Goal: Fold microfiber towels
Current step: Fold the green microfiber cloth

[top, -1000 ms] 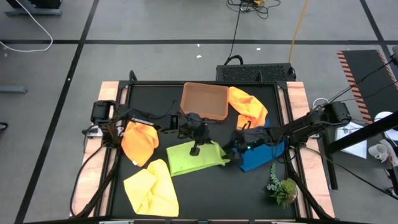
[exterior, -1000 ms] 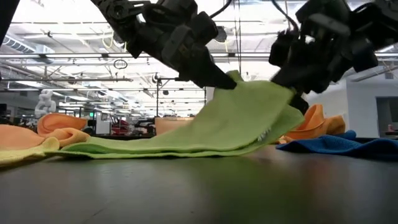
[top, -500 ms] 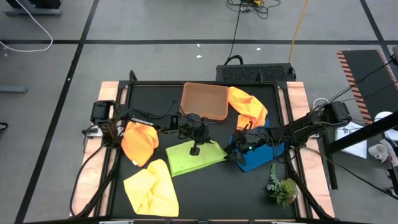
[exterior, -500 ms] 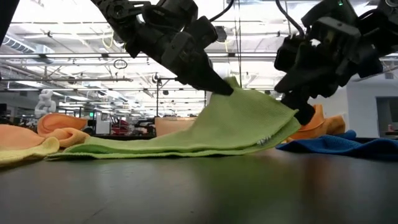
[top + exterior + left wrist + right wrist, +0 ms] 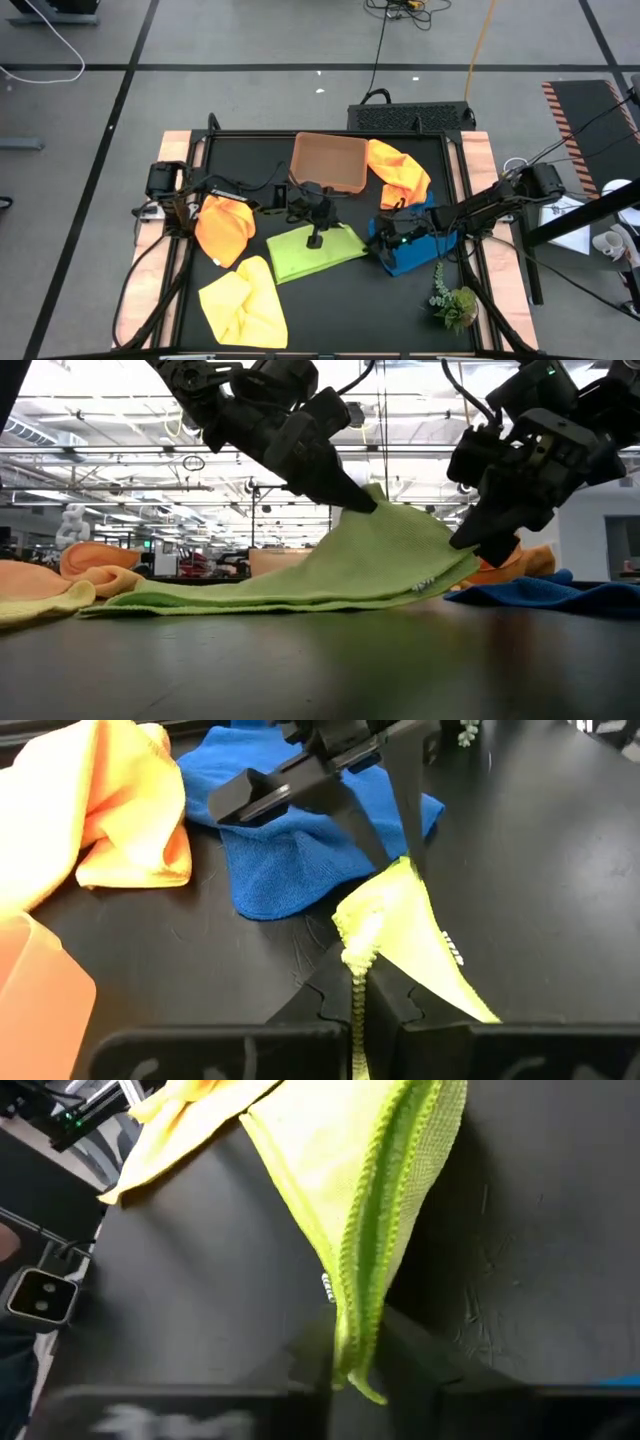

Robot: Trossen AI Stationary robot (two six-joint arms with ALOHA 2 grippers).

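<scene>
A lime green towel (image 5: 310,255) lies mid-table, raised along its right side like a tent (image 5: 400,550), with its left part flat on the table. My left gripper (image 5: 315,240) is shut on the raised peak (image 5: 367,506). My right gripper (image 5: 377,247) is closing on the towel's lower right corner (image 5: 478,550). Resting loose on the table are an orange towel (image 5: 225,228) at the left, a second orange towel (image 5: 398,170) at the far right, a yellow towel (image 5: 243,303) at the near left, and a blue towel (image 5: 415,250) under the right arm. My left gripper pinches the lime green towel's hemmed edge (image 5: 356,970) between its two fingers, coming slanting down from the table's left. That edge is lifted off the table, and the cloth slopes down from it on both sides. My right gripper is closing on the towel's right corner, where two hemmed edges meet (image 5: 345,1350), between its two fingers. It comes slanting down from the table's right. The corner sits just above the table, and the cloth runs up from it toward my left gripper.
A brown tray (image 5: 328,163) stands at the far middle, behind the green towel. A small plant sprig (image 5: 455,300) lies at the near right. Bare black table shows in front of the green towel (image 5: 340,310).
My right gripper has come down and a little toward the table's right, onto the green towel's right corner, and is closing on it. My left gripper has kept the towel's edge raised in the same place.
</scene>
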